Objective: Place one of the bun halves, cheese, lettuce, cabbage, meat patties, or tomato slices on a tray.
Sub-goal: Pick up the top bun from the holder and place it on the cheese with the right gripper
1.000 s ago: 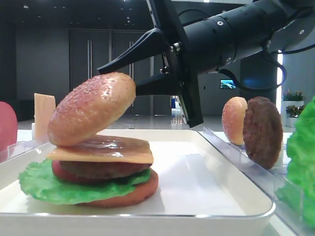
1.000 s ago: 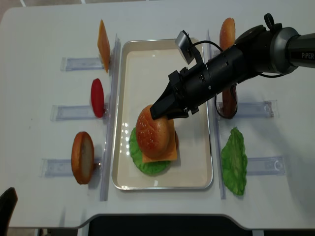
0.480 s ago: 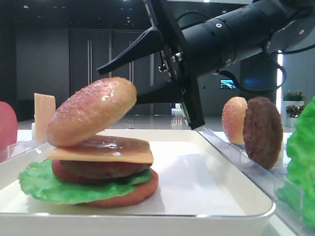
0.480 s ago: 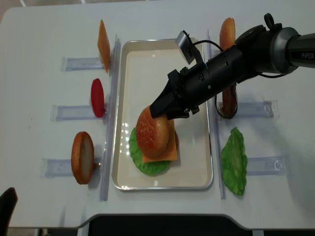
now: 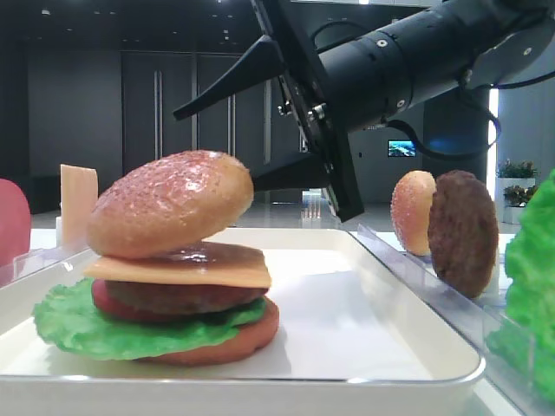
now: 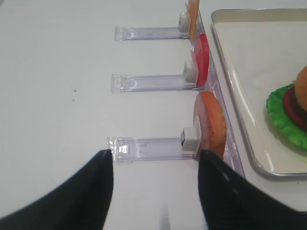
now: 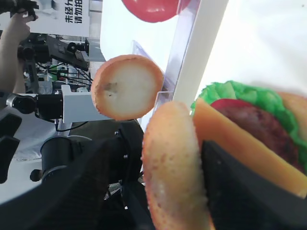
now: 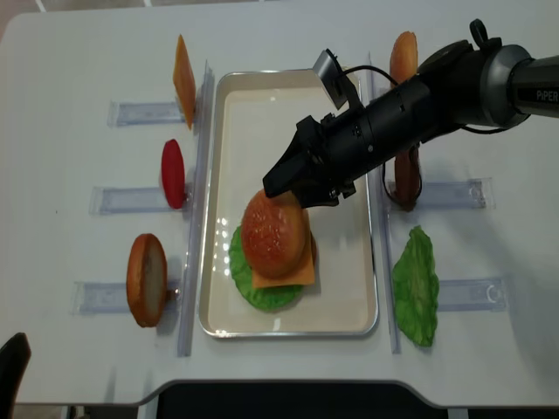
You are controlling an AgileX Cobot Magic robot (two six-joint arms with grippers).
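On the white tray stands a stacked burger: lettuce, tomato, meat patty and cheese. The domed bun top rests on the stack, slightly tilted. My right gripper hovers at the bun's far edge, open, its upper finger well above the crust. In the right wrist view the bun top sits edge-on between spread fingers. My left gripper is open over bare table, holding nothing.
Clear racks flank the tray. At the left stand a cheese slice, a tomato slice and a bun half. At the right stand a bun half, a patty and a lettuce leaf.
The right gripper has opened wide and let go of the bun top. The bun has settled flatter onto the stack, and the upper finger has lifted clear of it.
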